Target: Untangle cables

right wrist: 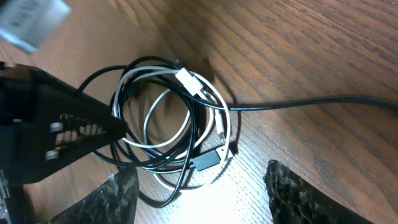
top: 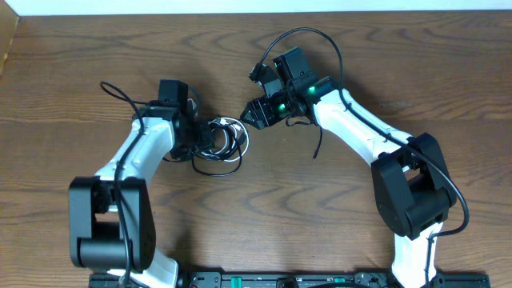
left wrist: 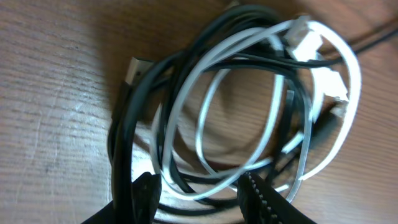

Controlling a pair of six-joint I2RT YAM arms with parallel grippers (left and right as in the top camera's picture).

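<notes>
The cables lie in one tangled coil on the wooden table: a black cable [left wrist: 124,143] and a white cable [left wrist: 211,99] looped through each other, in the overhead view [top: 222,146] just left of centre. My left gripper [left wrist: 202,199] is open at the coil's left edge, with strands of both cables passing between its jaws without being pinched. My right gripper [right wrist: 205,199] is open a little right of the coil [right wrist: 168,124], its fingers wide apart over bare wood. A black plug [right wrist: 208,160] lies just ahead of it. One black strand [right wrist: 298,102] trails away from the bundle.
The wooden table [top: 96,48] spreads around the coil. Both white arms reach in from the near edge, the left arm [top: 136,156] and the right arm [top: 360,132], each with its own thick black lead. The left gripper's dark body [right wrist: 56,130] shows in the right wrist view.
</notes>
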